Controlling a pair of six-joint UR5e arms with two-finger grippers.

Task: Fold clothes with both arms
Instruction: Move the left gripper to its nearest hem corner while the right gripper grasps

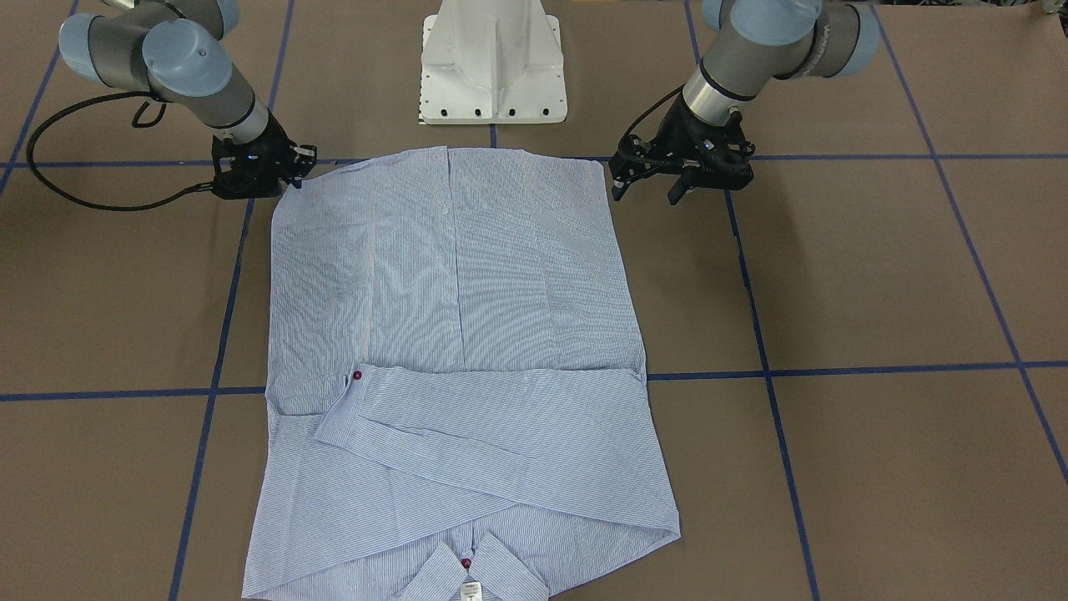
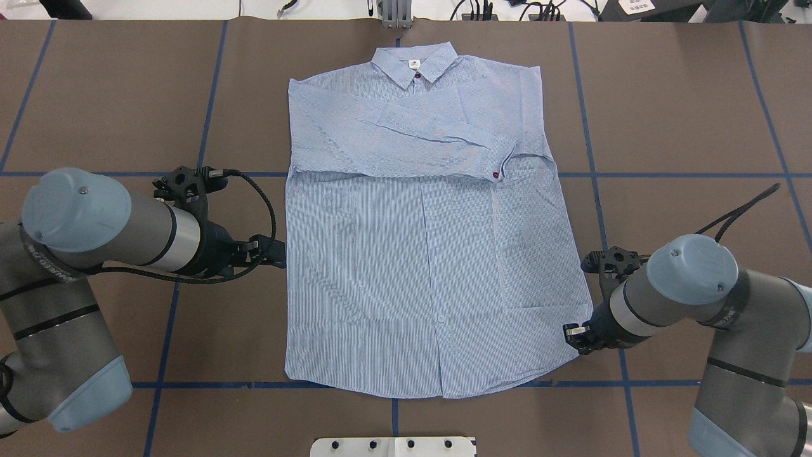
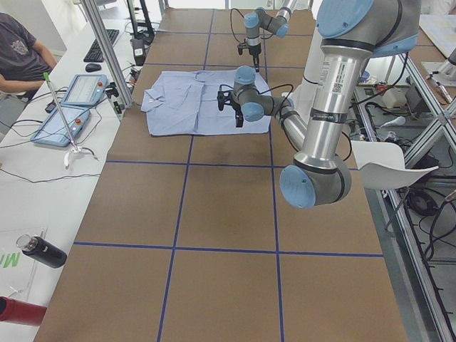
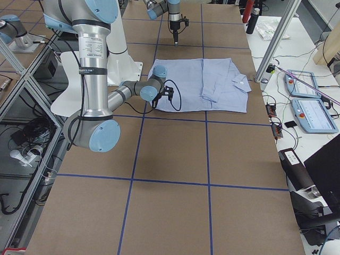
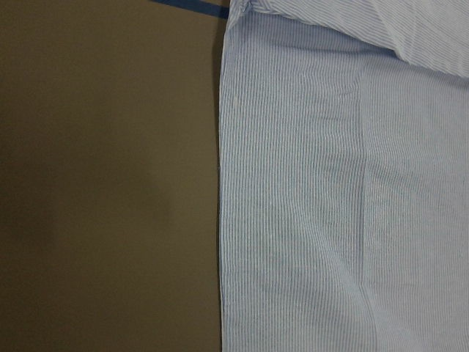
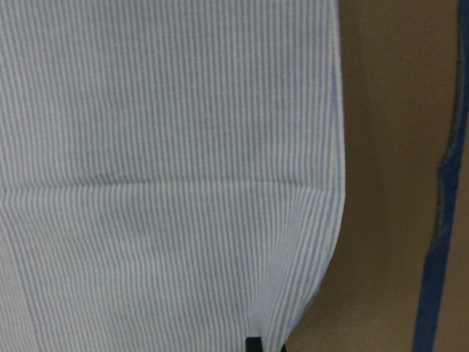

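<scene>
front-facing view: left pincer (image 1: 647, 192) spread beside shirt (image 1: 450, 292); right wrist view: fingertip (image 6: 253, 343) on hem, right pincer (image 2: 572, 334) grip unclear.

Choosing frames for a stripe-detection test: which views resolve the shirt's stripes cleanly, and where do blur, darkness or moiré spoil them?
Right wrist-mounted view: stripes on the shirt resolve best, though slightly soft. Left wrist-mounted view: finer stripes, dim, the table dark. Overhead and front-facing views: evenly lit, but wavy moiré bands run across the fabric. Both side views: shirt too small to show stripes.
</scene>
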